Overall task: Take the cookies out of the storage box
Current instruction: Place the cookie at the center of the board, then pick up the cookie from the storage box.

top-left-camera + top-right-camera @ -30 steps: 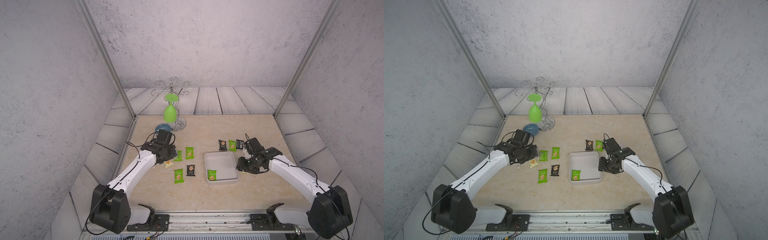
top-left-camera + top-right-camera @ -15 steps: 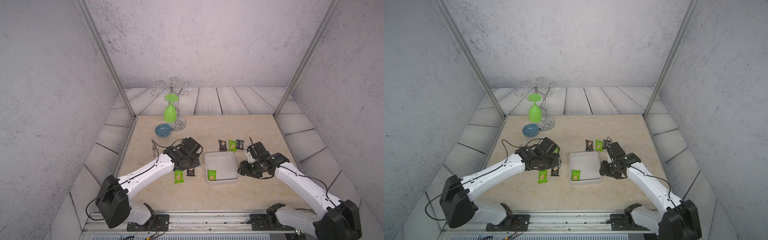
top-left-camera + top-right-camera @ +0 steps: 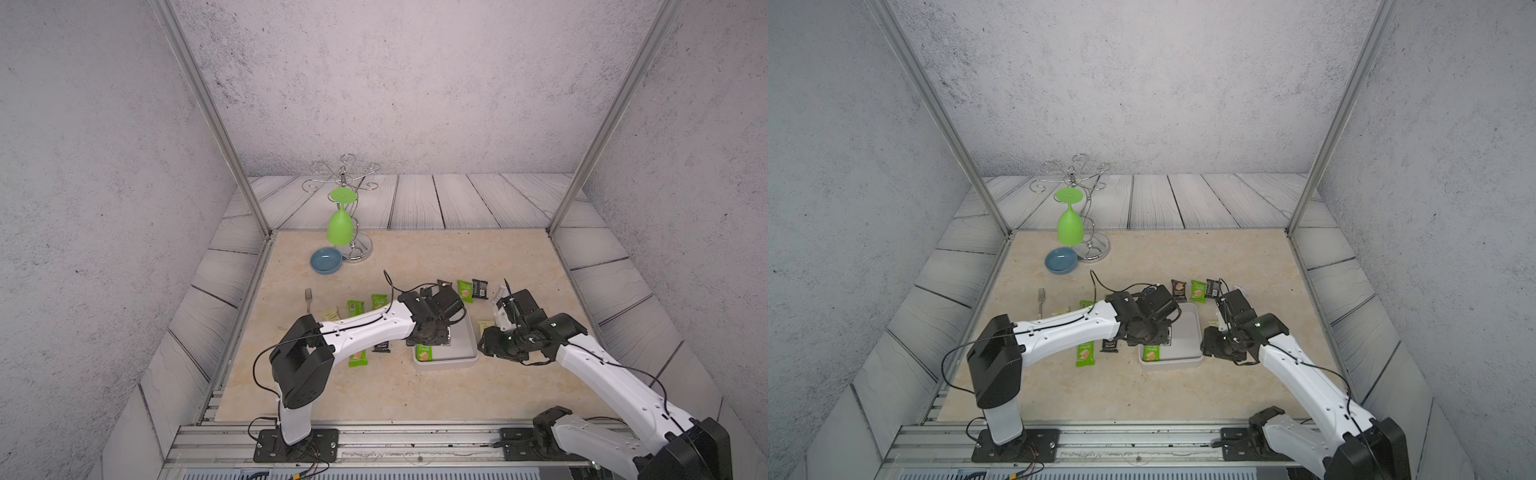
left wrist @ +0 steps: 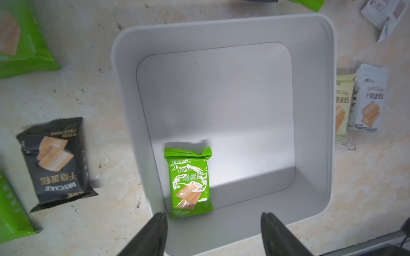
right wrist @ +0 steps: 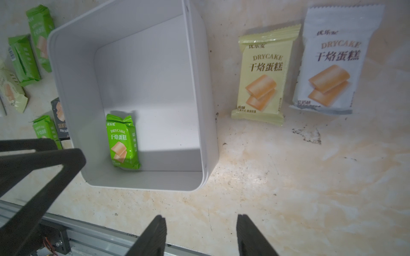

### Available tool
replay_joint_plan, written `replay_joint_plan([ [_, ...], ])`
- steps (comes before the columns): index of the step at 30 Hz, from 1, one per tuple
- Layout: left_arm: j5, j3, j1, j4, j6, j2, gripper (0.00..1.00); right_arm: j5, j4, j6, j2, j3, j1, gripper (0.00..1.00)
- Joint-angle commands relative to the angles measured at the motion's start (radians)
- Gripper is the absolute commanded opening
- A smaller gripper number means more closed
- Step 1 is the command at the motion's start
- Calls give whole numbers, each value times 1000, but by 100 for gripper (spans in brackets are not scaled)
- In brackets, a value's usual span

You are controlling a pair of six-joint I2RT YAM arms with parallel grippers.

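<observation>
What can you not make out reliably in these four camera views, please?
- In both top views, the left arm covers part of the storage box and cookies beside it.
- Top views: fork too small for detail.
- Left wrist: a white packet is cut off by the edge.

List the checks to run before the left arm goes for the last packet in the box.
1. Only one green packet left in the storage box: ok.
2. The left gripper open and empty: ok.
3. Packet away from the walls: not ok, it lies in a corner.
4. The right gripper open, outside the box: ok.
5. Height of the left gripper above the packet: cannot tell.
</observation>
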Motion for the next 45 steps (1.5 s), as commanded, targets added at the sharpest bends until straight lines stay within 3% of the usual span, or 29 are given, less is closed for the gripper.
replay_joint_plan([
  [1, -14, 58, -5, -94, 17, 48, 73, 7, -16, -14, -14, -10, 4, 56],
  [10, -17, 172, -4, -227, 7, 181, 73, 26, -17, -30, -1, 0, 5, 56],
  [30, 75, 194, -3, -199, -52, 327, 72, 64, -28, -69, 53, 25, 3, 56],
  [45, 41, 347, 34, -238, -4, 376, 72, 85, -37, -75, 68, 29, 1, 56],
])
